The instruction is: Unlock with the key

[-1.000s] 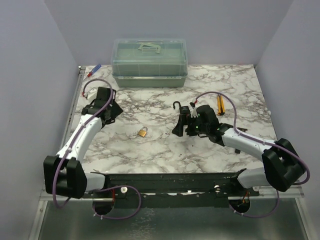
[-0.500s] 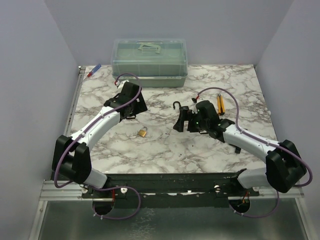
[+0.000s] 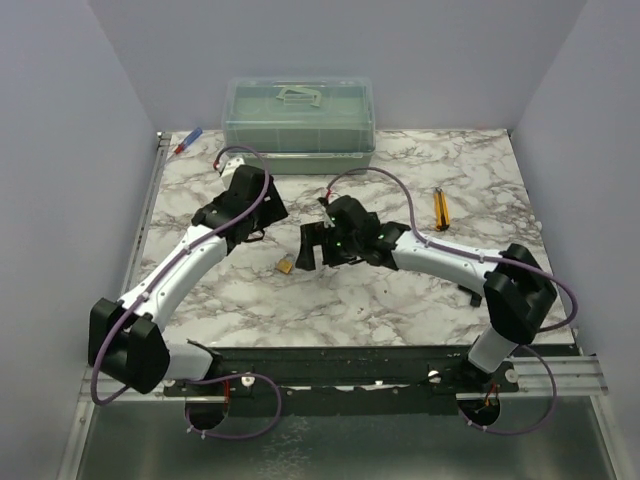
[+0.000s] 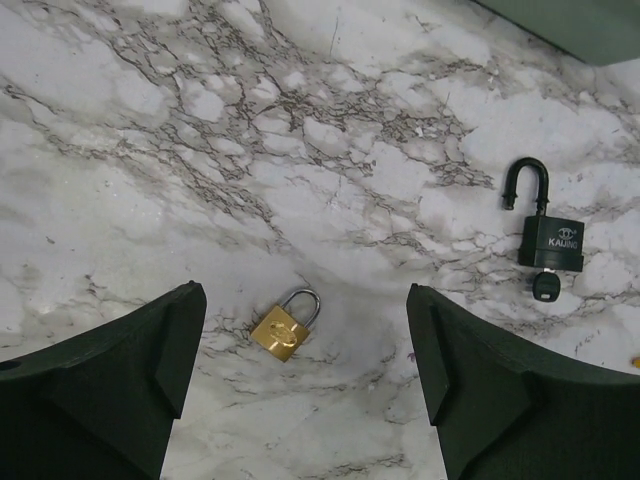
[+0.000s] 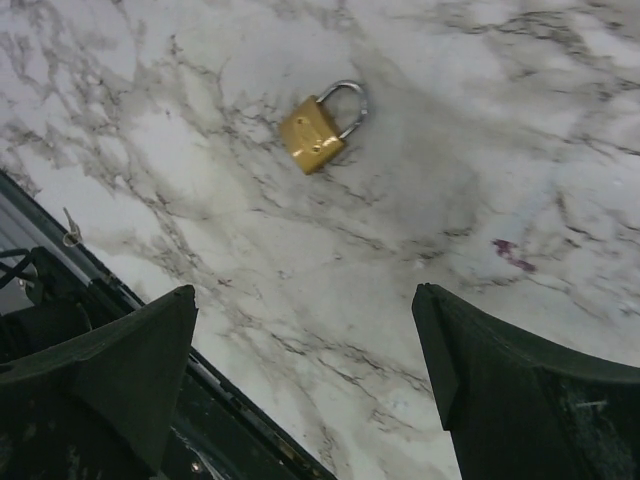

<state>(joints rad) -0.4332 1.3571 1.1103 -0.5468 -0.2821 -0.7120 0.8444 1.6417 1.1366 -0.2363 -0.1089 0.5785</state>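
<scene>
The key (image 4: 545, 288) is tiny with a black head and sits at the keyhole under the black padlock (image 4: 549, 243), whose shackle looks open on one side. Both lie on the marble table at the right of the left wrist view; in the top view my right arm hides them. A small brass padlock (image 3: 286, 265) lies mid-table and also shows in the left wrist view (image 4: 283, 328) and the right wrist view (image 5: 318, 130). My left gripper (image 3: 263, 228) (image 4: 305, 375) is open and empty above the brass padlock. My right gripper (image 3: 306, 248) (image 5: 305, 340) is open and empty just right of it.
A translucent green lidded box (image 3: 298, 125) stands at the back. A yellow tool (image 3: 440, 208) lies at the right, and a red and blue pen (image 3: 188, 140) at the back left corner. The table's front edge and metal rail (image 5: 150, 400) show in the right wrist view.
My right gripper has swung left, away from the black padlock, toward the brass padlock. My left arm came in from the left side to the table's middle, then shifted only slightly.
</scene>
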